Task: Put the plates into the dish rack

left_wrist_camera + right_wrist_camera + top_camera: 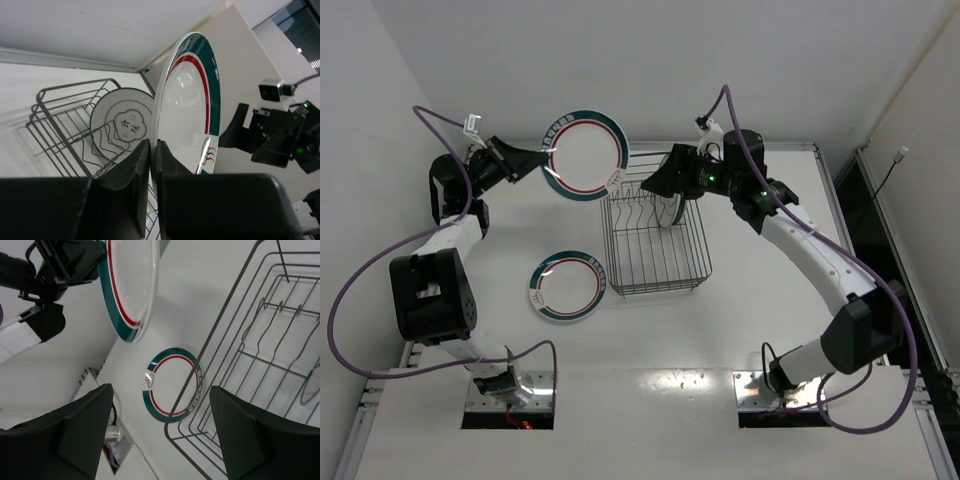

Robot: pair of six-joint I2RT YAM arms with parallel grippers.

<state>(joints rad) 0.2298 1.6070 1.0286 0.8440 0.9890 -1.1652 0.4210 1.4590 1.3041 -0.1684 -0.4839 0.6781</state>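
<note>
My left gripper (542,160) is shut on the rim of a white plate with green and red rings (585,155), which hangs in the air left of the dish rack's (655,240) far end. In the left wrist view the fingers (142,165) pinch that plate's (187,110) edge. A plate with a scalloped grey line (122,125) stands upright among the rack's prongs (672,210). A second green-and-red ringed plate (568,285) lies flat on the table left of the rack. My right gripper (658,183) hovers open and empty over the rack's far end.
The right wrist view looks down past the rack's wire wall (260,365) to the flat plate (172,382), with the held plate (130,285) and the left gripper (65,265) above. An opening with cables (112,440) sits at the table's near edge.
</note>
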